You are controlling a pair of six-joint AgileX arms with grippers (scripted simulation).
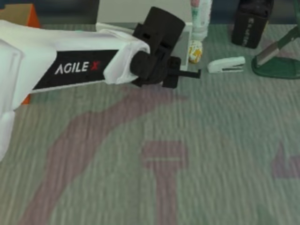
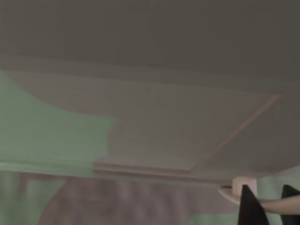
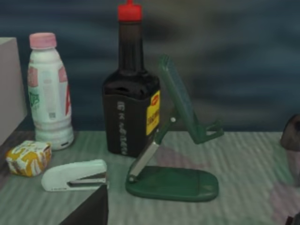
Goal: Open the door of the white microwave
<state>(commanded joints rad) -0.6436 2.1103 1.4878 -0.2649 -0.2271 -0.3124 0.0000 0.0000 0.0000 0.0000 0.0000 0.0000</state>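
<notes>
The white microwave [image 1: 140,18] is sitting at the far edge of the table [image 1: 211,154], left of centre, and the left arm is covering most of it in the top view. The left pincer [image 1: 194,73] is reaching across its front, one dark finger pointing right, ending just beside the small yellow-patterned box [image 1: 195,51]. In the left wrist view the door [image 2: 178,131] is filling the frame at close range, and the fingertips [image 2: 251,208] are standing either side of a small pale knob-like part [image 2: 243,185] at the door's edge. The fingers are standing apart there; whether they are already touching it, cannot tell.

Step in hand, judged: engaging the door's edge before the swing. The door is looking flush, not yet open.

Next move is calling for a firm hold or hook on that edge, then a pull along an arc around the hinge, toward the near side, keeping clear of the white stapler [image 1: 226,64].

The right pincer is out of the top view; its wrist camera is facing the milk bottle [image 3: 49,91], dark sauce bottle [image 3: 131,103] and green phone stand [image 3: 173,183].
</notes>
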